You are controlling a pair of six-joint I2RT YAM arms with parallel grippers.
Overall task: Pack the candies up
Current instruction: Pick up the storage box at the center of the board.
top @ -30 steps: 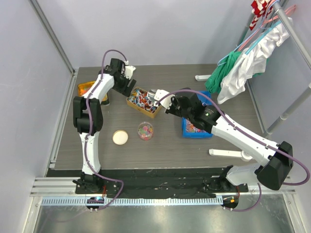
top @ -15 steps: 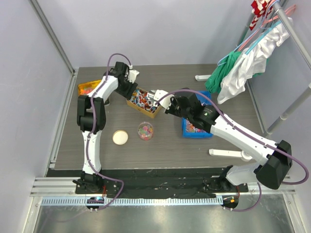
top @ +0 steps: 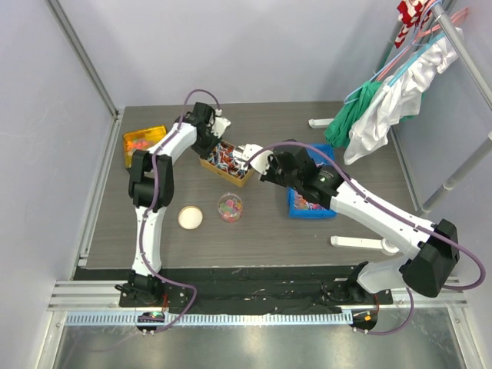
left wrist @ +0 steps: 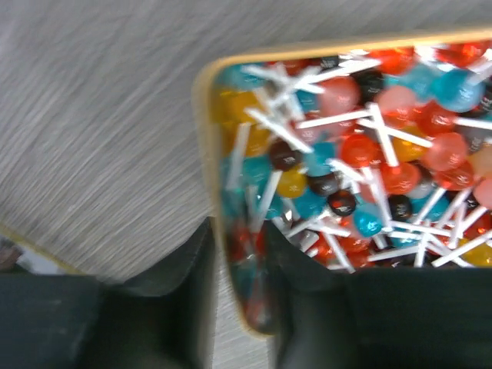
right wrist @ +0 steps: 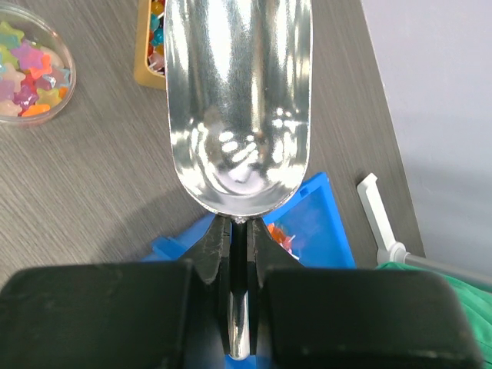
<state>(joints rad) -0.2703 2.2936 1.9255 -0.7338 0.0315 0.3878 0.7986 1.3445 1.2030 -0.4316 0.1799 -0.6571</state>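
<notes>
The candies (left wrist: 346,154) are round red, teal, orange and dark sweets on white sticks, filling a tan box (top: 227,161) at the back middle of the table. My left gripper (top: 214,141) straddles the box's left end wall (left wrist: 206,138). One finger stands outside and one inside among the candies, and a sliver of table shows between the outer finger and the wall. In the left wrist view the gripper (left wrist: 239,242) is closing. My right gripper (right wrist: 240,231) is shut on the handle of an empty metal scoop (right wrist: 238,100), which points at the box's right end (top: 247,152).
A clear cup (top: 230,206) of star-shaped candies stands in front of the box, with its cream lid (top: 190,217) to the left. A blue tray (top: 309,206) lies under my right arm and an orange tray (top: 144,141) at far left. A clothes rack (top: 384,100) stands at right.
My left arm has come down a little at the tan box, and its jaws have narrowed around the box wall. The right arm and scoop have barely moved.
</notes>
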